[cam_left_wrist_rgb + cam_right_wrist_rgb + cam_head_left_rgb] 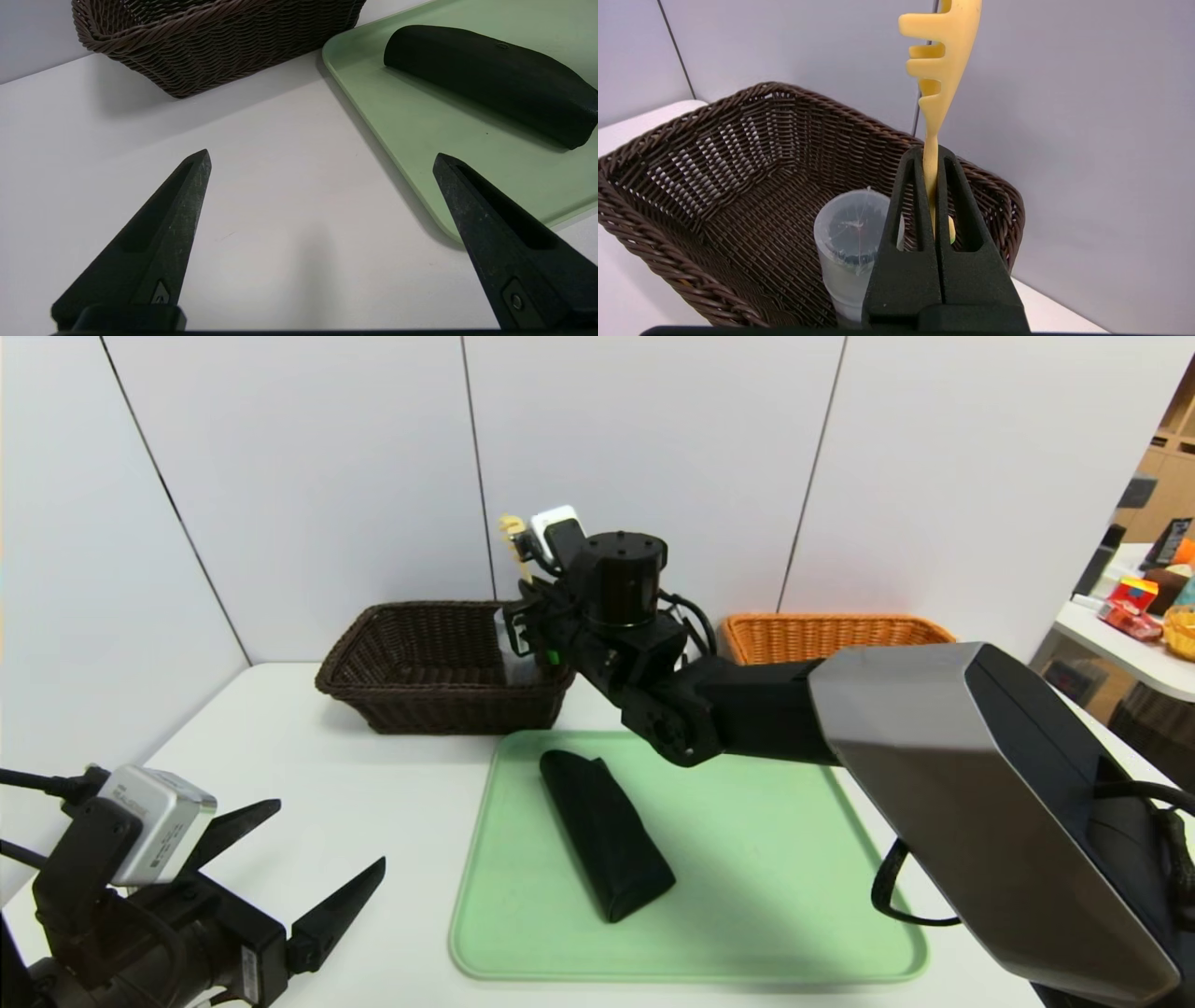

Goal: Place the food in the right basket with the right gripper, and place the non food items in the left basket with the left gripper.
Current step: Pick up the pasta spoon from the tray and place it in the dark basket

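Slotted spoon stands upright in our right gripper, clamped tight, directly over the dark brown basket; our left gripper, gaping empty, waits nearer the black case than that basket

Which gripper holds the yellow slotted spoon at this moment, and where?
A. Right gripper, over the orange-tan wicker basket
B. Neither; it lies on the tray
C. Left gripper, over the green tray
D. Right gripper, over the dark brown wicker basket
D: the right gripper is shut on the yellow slotted spoon above the dark brown wicker basket.
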Controlling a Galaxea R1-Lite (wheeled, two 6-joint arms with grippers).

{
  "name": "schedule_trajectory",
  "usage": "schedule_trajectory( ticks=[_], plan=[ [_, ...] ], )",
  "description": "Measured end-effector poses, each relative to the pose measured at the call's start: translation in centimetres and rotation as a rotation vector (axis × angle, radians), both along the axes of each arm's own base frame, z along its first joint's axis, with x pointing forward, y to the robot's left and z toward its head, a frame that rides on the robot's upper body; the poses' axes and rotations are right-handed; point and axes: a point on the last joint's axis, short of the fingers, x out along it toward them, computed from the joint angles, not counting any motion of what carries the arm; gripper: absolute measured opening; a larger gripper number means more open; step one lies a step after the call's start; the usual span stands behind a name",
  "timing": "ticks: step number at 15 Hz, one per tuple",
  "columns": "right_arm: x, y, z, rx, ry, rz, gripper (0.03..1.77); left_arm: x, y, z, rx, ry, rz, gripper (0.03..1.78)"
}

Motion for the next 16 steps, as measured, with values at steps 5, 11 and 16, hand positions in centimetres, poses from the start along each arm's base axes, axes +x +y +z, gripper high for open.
schedule_trajectory(
  ticks=[5, 11, 16],
  plan=[
    [0.4, 0.2, -0.8, 0.000, -0.018, -0.013, 0.15, 0.0, 0.0, -0.1, 0.011, 0.000, -0.001, 1.69],
    [0.4, 0.4, -1.4, -0.006, -0.012, -0.014, 0.99, 0.0, 0.0, 0.0, 0.011, -0.004, -0.002, 1.69],
    [0.1, 0.3, -1.3, -0.002, -0.018, -0.025, 1.33, 0.0, 0.0, 0.0, 0.011, -0.004, -0.001, 1.69]
  ],
)
